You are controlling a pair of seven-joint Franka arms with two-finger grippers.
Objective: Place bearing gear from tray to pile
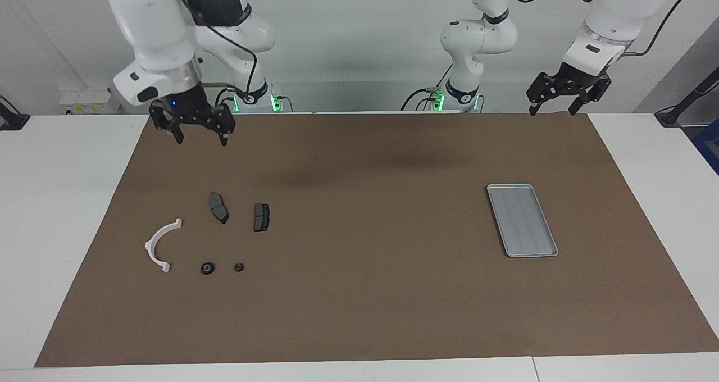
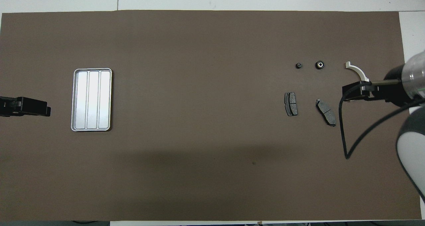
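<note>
The silver ridged tray [image 1: 522, 220] [image 2: 91, 99] lies on the brown mat toward the left arm's end and holds nothing. The pile lies toward the right arm's end: a white semicircular bracket [image 1: 159, 246] [image 2: 357, 71] and two dark grey brake pads [image 1: 218, 207] [image 1: 261, 217] [image 2: 326, 112] [image 2: 291, 103]. A black round bearing gear with a pale centre [image 1: 207, 268] [image 2: 319, 64] lies with them, farther from the robots than the pads. My right gripper [image 1: 201, 138] [image 2: 345, 96] hangs open and empty over the mat by the pile. My left gripper [image 1: 553, 109] [image 2: 48, 111] waits open and empty beside the tray.
A smaller black round part [image 1: 239, 267] [image 2: 299, 65] lies beside the bearing gear. The brown mat [image 1: 371, 230] covers most of the white table. A black cable [image 2: 345, 133] loops from the right arm over the mat.
</note>
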